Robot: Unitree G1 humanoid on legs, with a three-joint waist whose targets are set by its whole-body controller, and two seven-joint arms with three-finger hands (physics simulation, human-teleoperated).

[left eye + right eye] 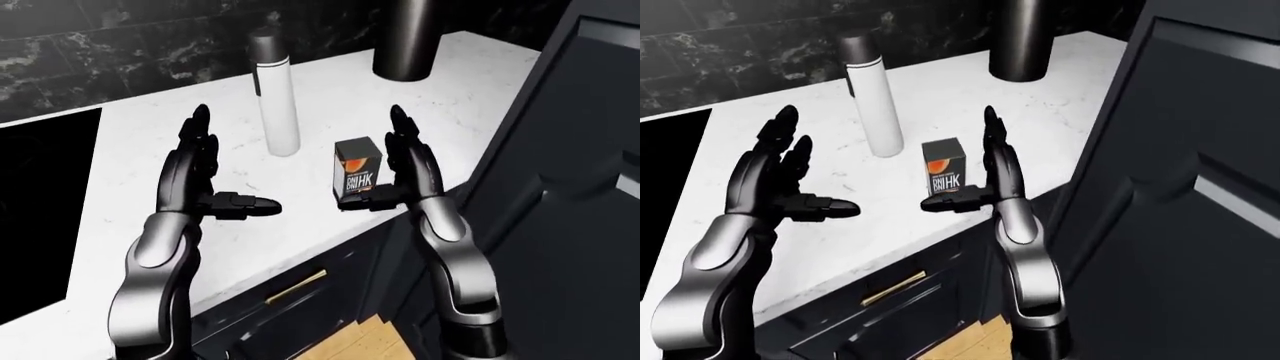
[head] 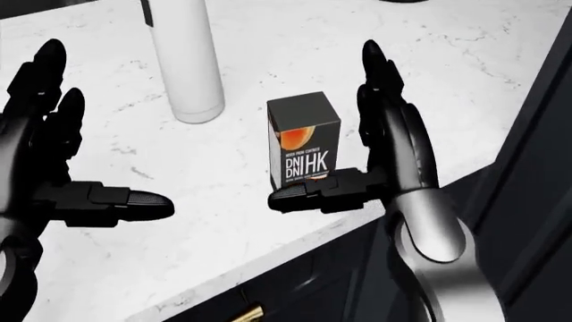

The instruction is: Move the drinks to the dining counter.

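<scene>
Hands flanking juice carton

We see the small black juice carton upright on the white marble tabletop, near its edge. Right hand spread, thumb under carton's face. Left hand spread, well apart. Tall white bottle stands nearby.

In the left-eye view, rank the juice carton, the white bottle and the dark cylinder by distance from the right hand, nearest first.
1. Juice carton, right beside the right hand, on its left.
2. White bottle, up-left of the hand.
3. Dark cylinder, at the view's top.
</scene>
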